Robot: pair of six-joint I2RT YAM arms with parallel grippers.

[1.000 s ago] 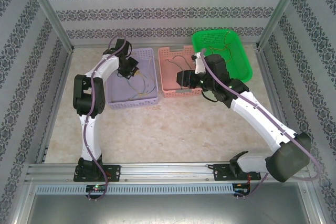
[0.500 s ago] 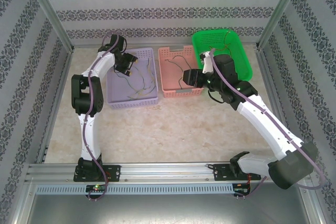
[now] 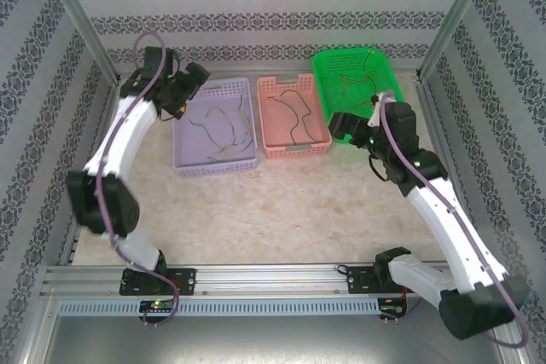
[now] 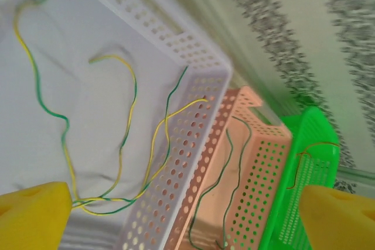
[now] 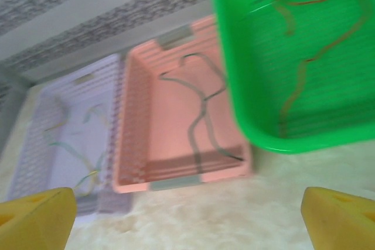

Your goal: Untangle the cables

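green-and-yellow cables (image 3: 223,130) lay in loose, overlapping curls on the floor of the lilac basket (image 3: 217,167), and in the left wrist view a couple of their ends ran up against the wall on the pink side. dark cables (image 3: 294,112) snaked lengthwise along the floor of the pink basket (image 3: 294,150), which stood just beside the lilac one. thin orange-red cables (image 3: 358,83) lay in the green basket (image 3: 341,61), set just to the right of the pink one and a little farther back. all three baskets stood in a row toward the far side of the beige counter (image 3: 281,210). the left gripper (image 4: 186,219) hung above the far left corner of the lilac basket, looking across the row, with its jaws wide apart and its yellow pads (image 4: 35,215) at the two bottom corners of its wrist view. the right gripper (image 5: 187,218) hovered at the near left corner of the green basket, by the gap to the pink one, jaws likewise wide apart. the left arm (image 3: 119,138) reached up along the left side of the counter and the right arm (image 3: 444,210) slanted in from the near right. both were bolted to a metal rail (image 3: 273,274) at the near edge, inside walls (image 3: 273,23) papered in patterned stripes.
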